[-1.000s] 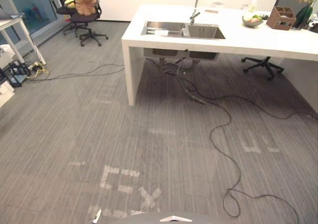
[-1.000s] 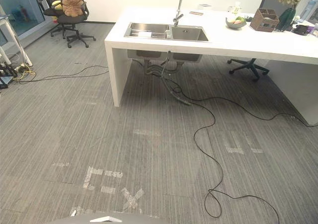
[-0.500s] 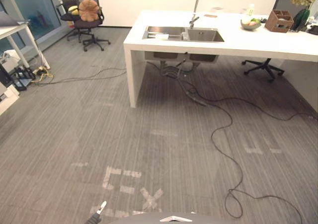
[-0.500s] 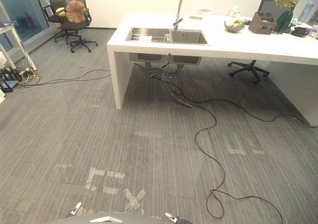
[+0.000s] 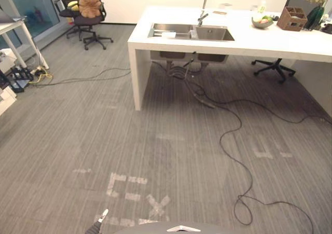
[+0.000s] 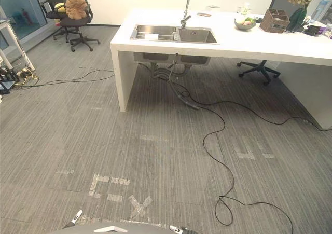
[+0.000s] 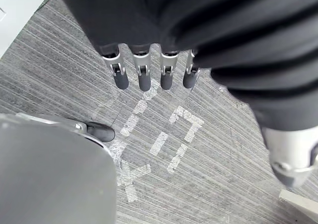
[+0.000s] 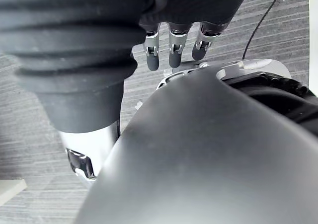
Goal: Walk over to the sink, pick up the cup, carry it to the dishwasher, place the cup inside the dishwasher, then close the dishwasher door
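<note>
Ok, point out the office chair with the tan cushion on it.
The black chair far left by the glass; tan cushion against its backrest. The chair behind the white counter is mostly hidden.

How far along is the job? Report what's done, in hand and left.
Done: nothing visible yet. In hand: the walk to the sink, which sits in the white counter across the grey carpet ahead. The left hand and right hand hang with straight fingers, holding nothing. Left: reach the sink, pick up the cup, carry it to the dishwasher, load it, close the door.
</note>
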